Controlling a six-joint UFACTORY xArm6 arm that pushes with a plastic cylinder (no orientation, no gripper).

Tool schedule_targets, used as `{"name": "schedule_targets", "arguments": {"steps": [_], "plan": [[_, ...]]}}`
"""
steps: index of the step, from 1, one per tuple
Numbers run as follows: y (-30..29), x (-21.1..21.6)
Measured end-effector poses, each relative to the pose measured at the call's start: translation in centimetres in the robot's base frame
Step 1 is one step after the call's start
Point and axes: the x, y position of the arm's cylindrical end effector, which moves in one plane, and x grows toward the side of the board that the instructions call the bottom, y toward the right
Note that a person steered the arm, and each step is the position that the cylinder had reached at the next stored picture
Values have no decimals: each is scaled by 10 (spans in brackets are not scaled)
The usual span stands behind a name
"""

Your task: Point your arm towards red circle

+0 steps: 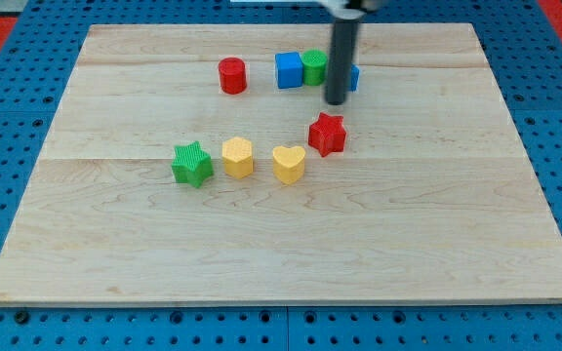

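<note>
one rod, no fingers to open or close: my tip (336, 101) stood near the board's (115, 244) top edge, gripping nothing, just beside a green block (313, 66) and a partly hidden blue one (353, 77), above the red star (327, 134). a blue cube (288, 70) sat left of those. the red circle (232, 75) lay further left, apart. it looked light, rigid, likely to slide; approach its right side.

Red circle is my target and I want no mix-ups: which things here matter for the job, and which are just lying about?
Job:
red circle
my tip, off to its right

Lying about:
blue cube
green block
blue block behind rod
red star
yellow heart
yellow hexagon
green star
</note>
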Motion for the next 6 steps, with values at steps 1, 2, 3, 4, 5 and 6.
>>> {"name": "schedule_targets", "arguments": {"steps": [1, 2, 3, 4, 5, 6], "plan": [[-77, 0], [-142, 0], [-181, -1], [-178, -24], [-160, -43], [-155, -43]]}}
